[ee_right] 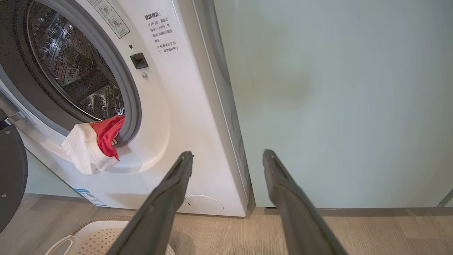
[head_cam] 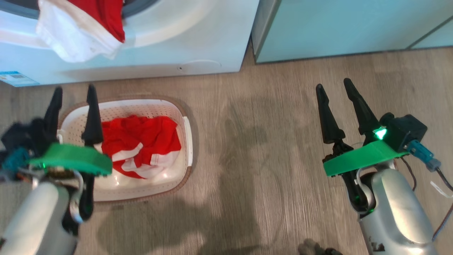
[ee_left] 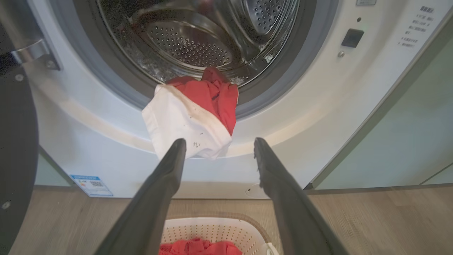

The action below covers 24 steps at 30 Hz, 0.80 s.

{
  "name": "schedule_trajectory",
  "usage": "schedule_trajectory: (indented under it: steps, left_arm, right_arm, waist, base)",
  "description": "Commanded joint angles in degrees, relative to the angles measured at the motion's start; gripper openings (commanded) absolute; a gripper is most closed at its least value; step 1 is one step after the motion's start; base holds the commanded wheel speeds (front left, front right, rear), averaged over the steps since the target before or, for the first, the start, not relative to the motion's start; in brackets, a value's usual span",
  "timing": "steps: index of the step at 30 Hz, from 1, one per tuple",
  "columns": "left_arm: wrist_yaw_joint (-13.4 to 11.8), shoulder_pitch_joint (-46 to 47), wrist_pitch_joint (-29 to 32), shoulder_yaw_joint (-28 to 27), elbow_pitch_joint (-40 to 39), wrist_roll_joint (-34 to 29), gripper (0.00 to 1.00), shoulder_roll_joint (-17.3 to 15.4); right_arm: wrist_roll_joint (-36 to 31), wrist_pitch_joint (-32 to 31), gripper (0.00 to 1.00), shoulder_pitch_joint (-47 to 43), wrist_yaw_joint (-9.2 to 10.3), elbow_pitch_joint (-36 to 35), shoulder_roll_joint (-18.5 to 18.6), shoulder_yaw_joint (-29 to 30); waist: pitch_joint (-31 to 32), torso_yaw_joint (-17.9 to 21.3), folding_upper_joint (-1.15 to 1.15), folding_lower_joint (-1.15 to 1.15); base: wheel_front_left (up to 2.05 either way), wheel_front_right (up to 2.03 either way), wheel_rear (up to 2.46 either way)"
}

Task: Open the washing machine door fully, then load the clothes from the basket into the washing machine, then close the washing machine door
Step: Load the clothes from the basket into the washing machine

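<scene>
My left gripper hangs above the left end of the basket, its 2 fingers spread wide and holding nothing. My right gripper hovers over the wooden floor, well apart from the basket, its jaws just as wide and empty. The washing machine door stands swung open at the left. 1 red-and-white garment drapes over the grey gasket, partly in the drum and partly hanging down the front of the washing machine. The other clothes lie bunched in the basket, on the floor just before the machine.
</scene>
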State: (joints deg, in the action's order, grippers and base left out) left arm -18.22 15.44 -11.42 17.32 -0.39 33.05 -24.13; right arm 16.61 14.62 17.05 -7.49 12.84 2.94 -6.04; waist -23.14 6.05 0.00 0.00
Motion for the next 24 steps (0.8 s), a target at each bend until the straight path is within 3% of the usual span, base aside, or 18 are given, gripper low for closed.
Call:
schedule_trajectory:
  steps: [1, 14, 24]
  left_arm:
    - [0.8, 4.1, 0.8, -2.2, -0.3, 0.7, 1.00, -2.2]
    - [9.0, 21.7, 10.3, -2.3, 17.9, 6.0, 1.00, -4.7]
    - [9.3, 31.5, 13.5, -2.7, 30.5, 6.5, 1.00, -5.5]
  right_arm:
    - [0.1, 0.2, 1.00, 1.3, 0.00, -2.3, -0.1, -1.6]
    - [2.9, 0.4, 1.00, 5.2, 0.00, -3.3, -0.1, -5.2]
    - [5.0, 0.4, 1.00, 6.4, 0.00, -4.6, -0.1, -6.5]
  waist:
    - [-2.0, 0.9, 0.00, 0.00]
    - [-10.2, 6.1, 0.00, 0.00]
    - [-12.7, 8.5, 0.00, 0.00]
  base:
    - [0.00, 0.00, 0.00]
    - [0.00, 0.00, 0.00]
    - [0.00, 0.00, 0.00]
